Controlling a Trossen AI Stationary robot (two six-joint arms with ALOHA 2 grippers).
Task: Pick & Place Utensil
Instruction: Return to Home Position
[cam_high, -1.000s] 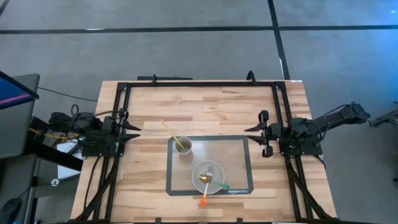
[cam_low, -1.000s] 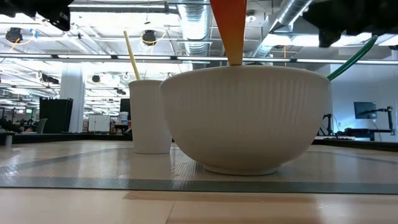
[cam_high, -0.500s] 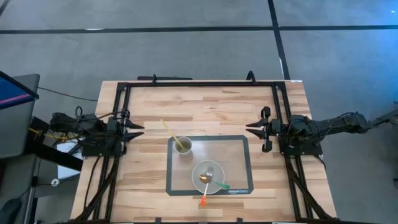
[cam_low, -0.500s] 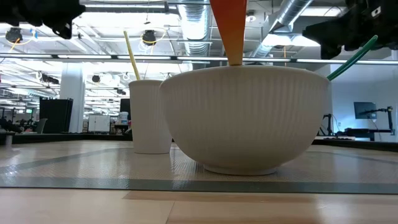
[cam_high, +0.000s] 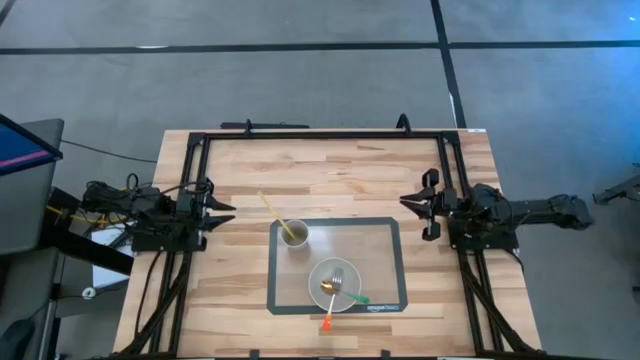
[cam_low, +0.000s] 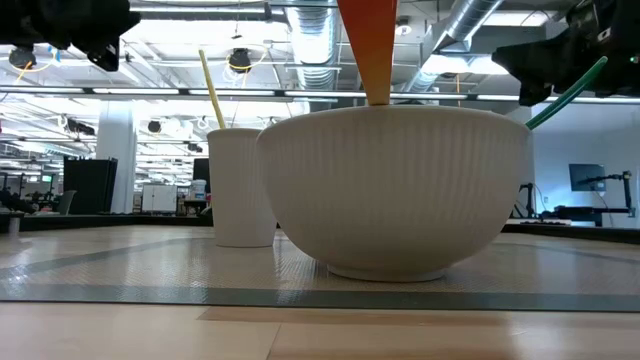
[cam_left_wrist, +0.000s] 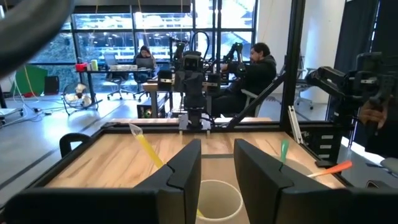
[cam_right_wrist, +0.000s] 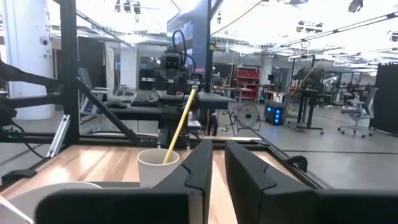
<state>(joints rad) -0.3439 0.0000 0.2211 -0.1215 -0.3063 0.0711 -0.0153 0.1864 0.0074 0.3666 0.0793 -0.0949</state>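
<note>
A white cup (cam_high: 293, 235) (cam_low: 240, 190) stands on a grey mat (cam_high: 385, 250) with a yellow utensil (cam_high: 268, 206) (cam_right_wrist: 179, 121) leaning in it. Nearer me, a white bowl (cam_high: 314, 290) (cam_low: 400, 190) holds a gold spoon, a fork, an orange handle (cam_high: 327, 322) (cam_low: 368, 45) and a green handle (cam_high: 358, 298) (cam_low: 565, 95) resting over its rim. My left gripper (cam_high: 228, 209) (cam_left_wrist: 217, 165) hovers open at the table's left, pointing at the cup. My right gripper (cam_high: 404, 204) (cam_right_wrist: 218, 158) hovers at the right, open by a narrow gap.
A black frame (cam_high: 320, 134) runs around the wooden table top. Bare wood lies between each gripper and the mat, and along the far side. People sit at desks in the room beyond, as the left wrist view shows.
Both grippers have sunk a little lower over the table, as the low view shows. The right arm's elbow has dropped and stretched out toward the right, past the table's edge. Cup, bowl and utensils have stayed put.
</note>
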